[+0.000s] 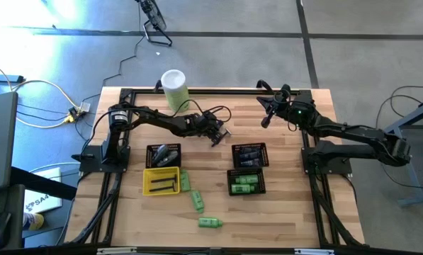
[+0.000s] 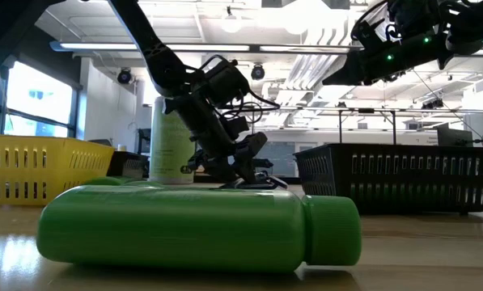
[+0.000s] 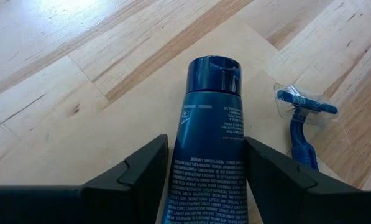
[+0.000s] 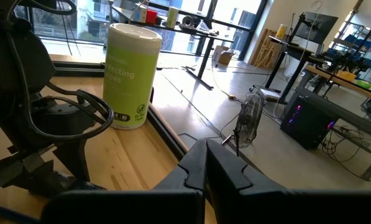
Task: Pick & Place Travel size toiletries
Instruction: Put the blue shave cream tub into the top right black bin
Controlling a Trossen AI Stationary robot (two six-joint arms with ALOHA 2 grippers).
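A dark blue tube with a blue cap sits between the fingers of my left gripper, low over the table's far middle. A blue razor lies flat on the wood beside it. Three green bottles lie on their sides toward the near edge, one of them large in the low view. More green bottles lie in a black basket, and dark tubes in two others. My right gripper is shut on nothing, raised above the far right of the table. My left gripper pinches the blue tube's body between its two fingers, one on each long side. The fingers slant down and lie along the tube, whose cap end points away from them. Whether the cap end rests on the wood, I cannot tell.
A tall pale-green canister with a white lid stands at the far edge. A yellow tray and a black basket sit left of centre. Bare wood lies along the near edge and the right side.
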